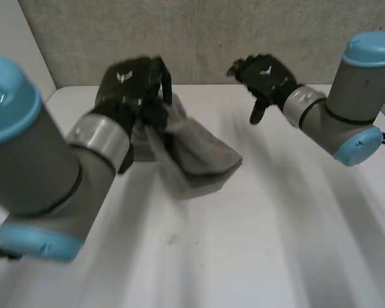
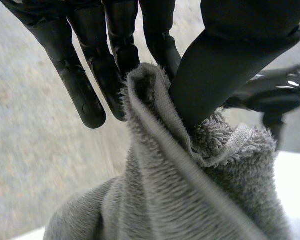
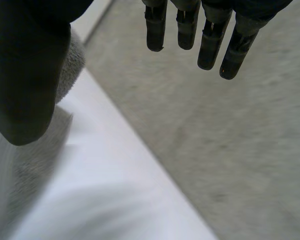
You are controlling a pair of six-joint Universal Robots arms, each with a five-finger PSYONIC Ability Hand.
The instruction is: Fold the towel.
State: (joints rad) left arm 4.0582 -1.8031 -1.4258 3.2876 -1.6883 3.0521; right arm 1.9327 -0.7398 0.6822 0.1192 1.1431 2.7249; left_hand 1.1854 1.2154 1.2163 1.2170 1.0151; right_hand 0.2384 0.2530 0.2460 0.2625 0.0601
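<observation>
A grey towel [image 1: 199, 160] hangs bunched over the far left of the white table [image 1: 256, 256], its lower part hanging in the air above the tabletop. My left hand [image 1: 131, 83] is shut on its upper edge. In the left wrist view the thumb [image 2: 225, 70] pinches a fold of the towel [image 2: 190, 200] against the fingers [image 2: 85, 85]. My right hand [image 1: 266, 74] hovers apart from the towel, to its right near the table's far edge. It is open, with straight fingers [image 3: 190, 30] and nothing between them and the thumb [image 3: 25, 80]. A bit of towel [image 3: 72, 62] shows behind that thumb.
A grey textured wall [image 1: 212, 38] runs right behind the table's far edge, close to both hands. The wall [image 3: 230, 150] lies beyond my right hand's fingertips. Bare white tabletop spreads in front of the towel and to its right.
</observation>
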